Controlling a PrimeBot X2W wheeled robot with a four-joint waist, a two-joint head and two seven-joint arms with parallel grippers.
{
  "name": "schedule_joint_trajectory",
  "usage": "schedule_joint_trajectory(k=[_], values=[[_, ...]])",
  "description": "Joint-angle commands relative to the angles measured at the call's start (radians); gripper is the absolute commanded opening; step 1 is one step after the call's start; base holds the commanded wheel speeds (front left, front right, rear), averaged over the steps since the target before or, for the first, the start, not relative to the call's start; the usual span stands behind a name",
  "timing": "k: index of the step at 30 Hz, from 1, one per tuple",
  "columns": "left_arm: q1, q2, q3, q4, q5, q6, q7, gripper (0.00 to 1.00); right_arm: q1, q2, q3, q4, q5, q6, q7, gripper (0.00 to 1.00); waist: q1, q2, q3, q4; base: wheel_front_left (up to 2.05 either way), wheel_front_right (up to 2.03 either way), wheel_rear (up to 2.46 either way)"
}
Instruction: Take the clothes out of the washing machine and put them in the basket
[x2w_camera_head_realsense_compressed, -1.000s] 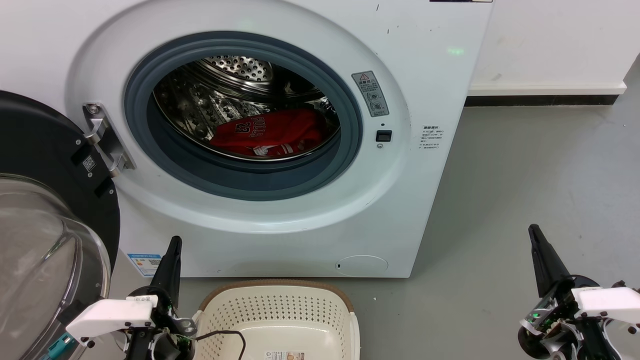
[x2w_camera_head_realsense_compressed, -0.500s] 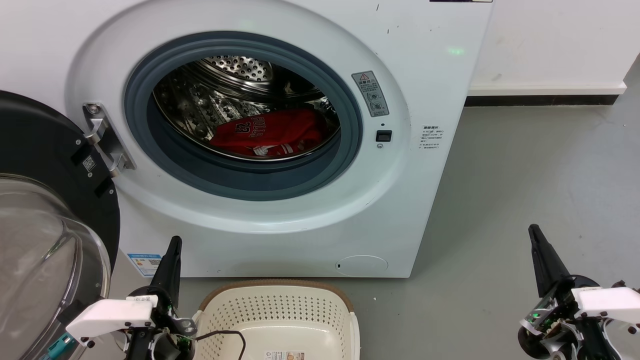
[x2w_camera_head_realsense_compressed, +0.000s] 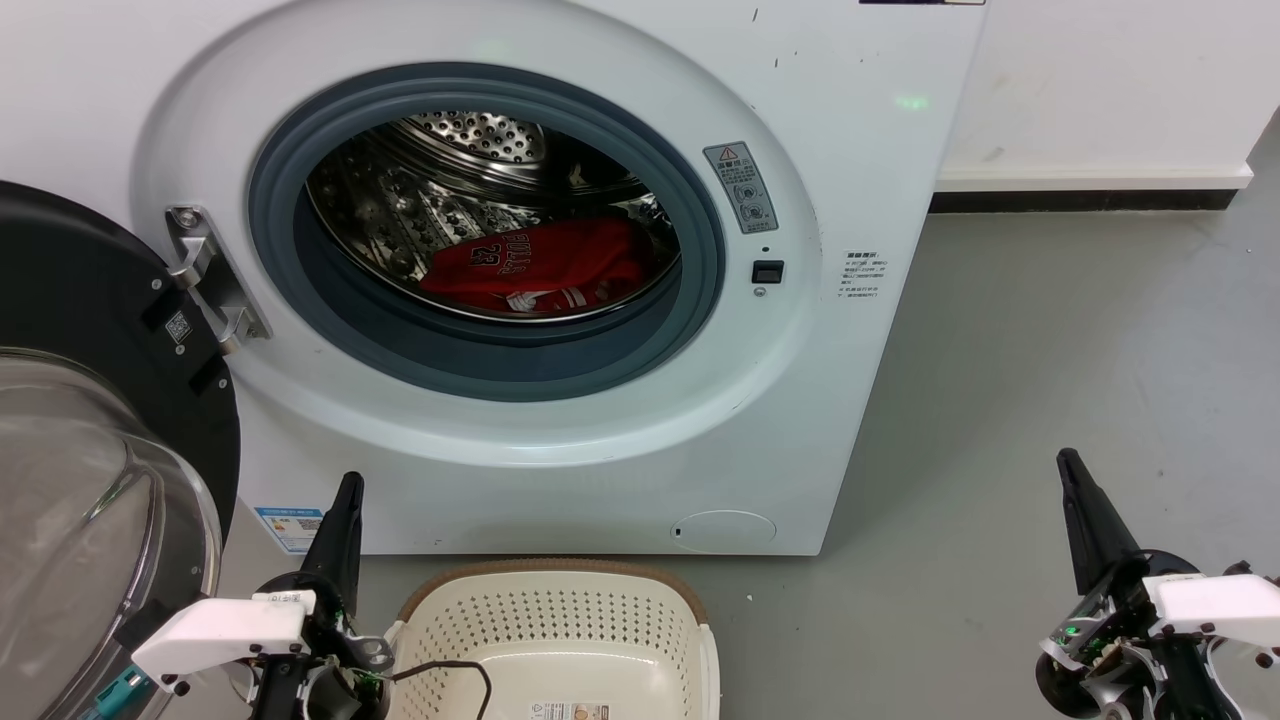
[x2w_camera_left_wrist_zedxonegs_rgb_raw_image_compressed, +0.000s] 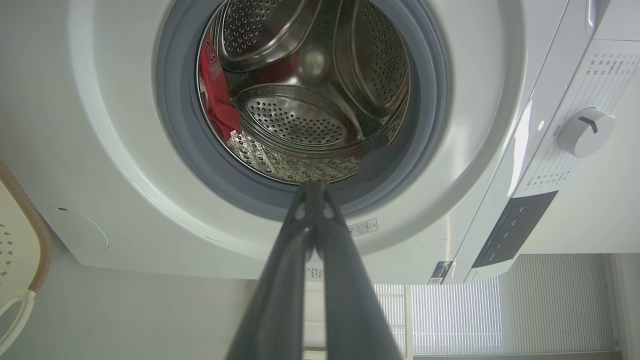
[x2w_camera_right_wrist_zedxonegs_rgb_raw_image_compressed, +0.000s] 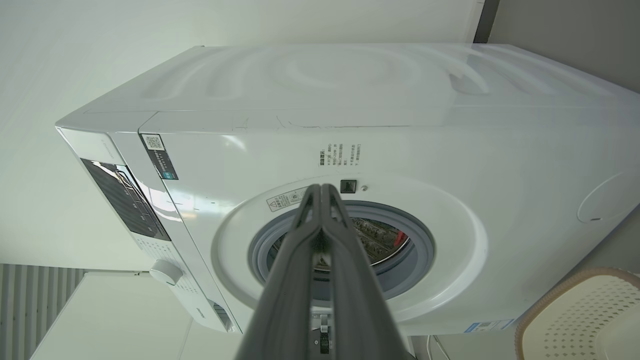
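Red fabric clothes (x2w_camera_head_realsense_compressed: 540, 265) marked "23" lie inside the white front-loading washing machine (x2w_camera_head_realsense_compressed: 600, 490). Left claw (x2w_camera_head_realsense_compressed: 350, 485) and right claw (x2w_camera_head_realsense_compressed: 1066, 460): closed, empty.

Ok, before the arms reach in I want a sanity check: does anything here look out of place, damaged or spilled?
Nothing spilled. Two small oddities: a thin black cable loops over the basket beside the left gripper, which might snag clothes, and dark specks mark the washing machine front, upper right.

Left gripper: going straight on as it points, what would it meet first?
Likely the washing machine: the left gripper aims at its grey gasket beside the drum; depth unclear.
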Motion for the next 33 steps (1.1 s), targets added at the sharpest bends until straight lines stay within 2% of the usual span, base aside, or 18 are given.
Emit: schedule_joint_trajectory(k=[1, 5, 6, 13, 19, 33], values=[[-0.006, -0.001, 0.002, 0.000, 0.001, -0.002, 0.001, 0.00, -0.014, 0.004, 0.001, 0.001, -0.005, 0.000, 0.000, 0.00, 0.0000, 0.0000, 0.000, 0.000, 0.00, 0.00, 0.00], [-0.006, -0.001, 0.002, 0.000, 0.001, -0.002, 0.001, 0.00, -0.014, 0.004, 0.001, 0.001, -0.005, 0.000, 0.000, 0.00, 0.0000, 0.0000, 0.000, 0.000, 0.00, 0.00, 0.00], [0.000, 0.000, 0.000, 0.001, 0.000, 0.000, 0.000, 1.00, 0.000, 0.000, 0.000, 0.001, 0.000, 0.000, 0.000, 1.00, 0.0000, 0.0000, 0.000, 0.000, 0.00, 0.00, 0.00], [0.032, -0.003, -0.003, 0.013, 0.010, 0.000, -0.019, 1.00, 0.030, 0.000, 0.009, 0.021, -0.008, 0.000, -0.018, 1.00, 0.0000, 0.0000, 0.000, 0.001, 0.00, 0.00, 0.00], [0.040, -0.003, 0.015, -0.016, 0.084, 0.002, -0.049, 1.00, 0.040, 0.001, 0.015, 0.001, -0.056, 0.000, -0.049, 1.00, 0.0000, 0.0000, 0.001, 0.001, 0.00, 0.00, 0.00], [0.064, -0.002, 0.001, -0.128, 0.347, 0.050, -0.112, 1.00, 0.061, 0.001, 0.029, -0.092, -0.328, 0.000, -0.112, 1.00, 0.0000, 0.0000, 0.002, 0.001, 0.00, 0.00, 0.00]])
